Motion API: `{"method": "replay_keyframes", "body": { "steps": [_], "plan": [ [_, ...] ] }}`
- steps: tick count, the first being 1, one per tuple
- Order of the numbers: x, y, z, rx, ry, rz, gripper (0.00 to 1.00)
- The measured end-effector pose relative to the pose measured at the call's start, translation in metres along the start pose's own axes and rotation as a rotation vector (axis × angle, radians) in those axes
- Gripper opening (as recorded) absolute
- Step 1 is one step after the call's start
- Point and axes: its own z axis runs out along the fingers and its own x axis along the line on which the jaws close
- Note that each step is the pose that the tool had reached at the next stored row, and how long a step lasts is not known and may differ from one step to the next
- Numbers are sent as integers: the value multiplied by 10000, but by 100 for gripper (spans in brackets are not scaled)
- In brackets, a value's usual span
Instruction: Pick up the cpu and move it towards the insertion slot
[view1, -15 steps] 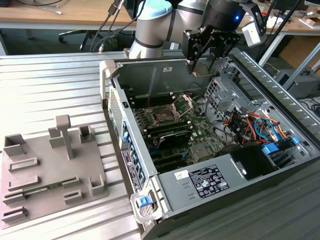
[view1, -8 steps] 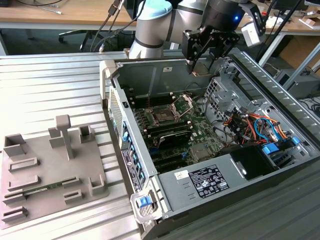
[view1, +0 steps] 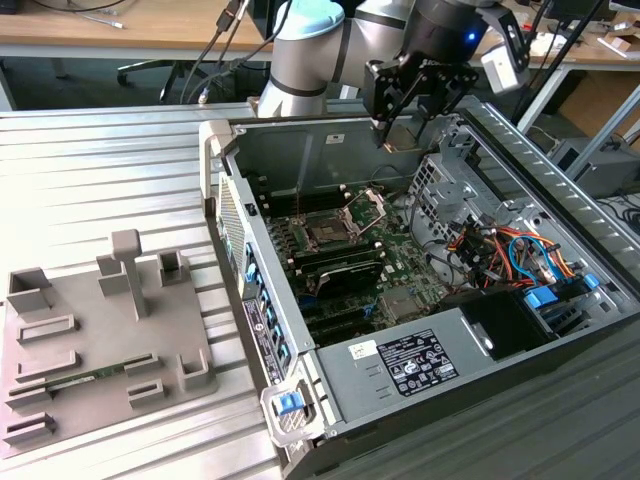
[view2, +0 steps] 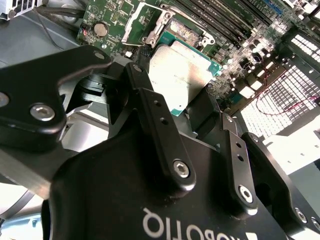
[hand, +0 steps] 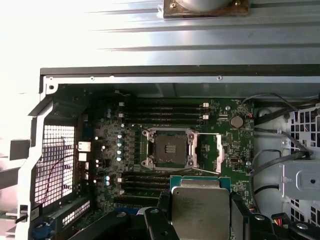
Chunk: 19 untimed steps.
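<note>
My gripper (view1: 397, 128) hangs over the open computer case (view1: 262, 330), above its far wall. Both wrist views show it shut on the cpu (view2: 181, 75), a flat square chip with a silvery top and a thin green rim, held by its edges between the black fingers (view2: 150, 107). In the first wrist view the cpu (hand: 200, 205) sits just short of the insertion slot (hand: 169, 148), apart from it and higher. The insertion slot (view1: 325, 232) is a dark square socket in a shiny frame, with its hinged silver plate (view1: 366, 207) swung open beside it.
A grey plastic tray (view1: 100, 330) with upright posts lies on the ribbed table at the exterior view's left, with a green memory stick (view1: 95, 377) in it. Inside the case are long black memory slots (hand: 165, 111), a drive cage (view1: 440, 175), coloured cables (view1: 510, 250) and a power supply (view1: 400, 365).
</note>
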Motion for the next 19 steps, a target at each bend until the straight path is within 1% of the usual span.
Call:
{"method": "replay_keyframes", "body": {
  "steps": [19],
  "plan": [
    [-14, 30, 31, -1, 0, 0, 55]
  ]
}}
